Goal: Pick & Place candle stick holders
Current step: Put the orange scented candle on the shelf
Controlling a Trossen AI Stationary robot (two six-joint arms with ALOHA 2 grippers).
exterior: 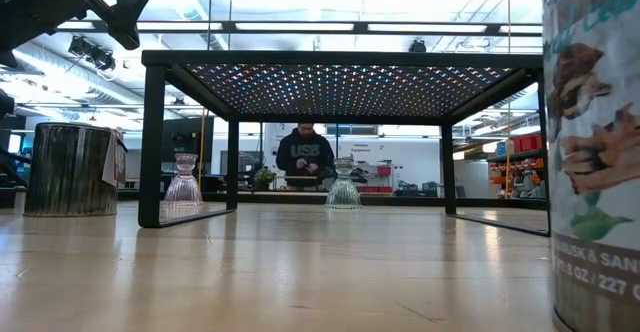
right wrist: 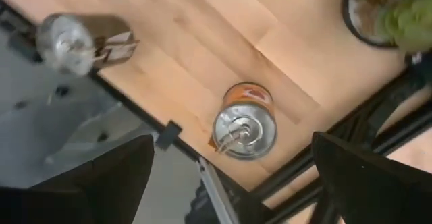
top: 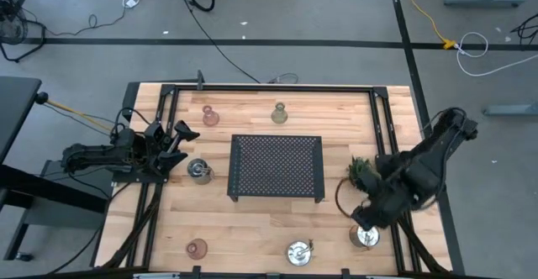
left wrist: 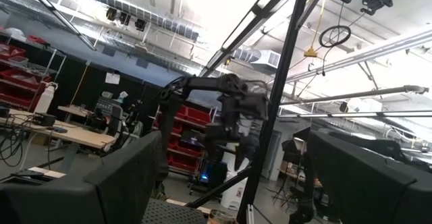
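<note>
silver candle stick holder [right wrist: 244, 129] sat at the near edge; right gripper [right wrist: 229, 177] hovered above it, fingers spread to straddle. left gripper [top: 172, 140] waited, released.

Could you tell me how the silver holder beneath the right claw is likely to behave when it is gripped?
The silver holder looks like rigid metal, so it should not flex. Its shiny round side may slip in the open right claw. It stands near the table edge, so a nudge could push it off.

Lab/workshop: red parts bins [left wrist: 20, 72], ceiling ducts [left wrist: 145, 21].
</note>
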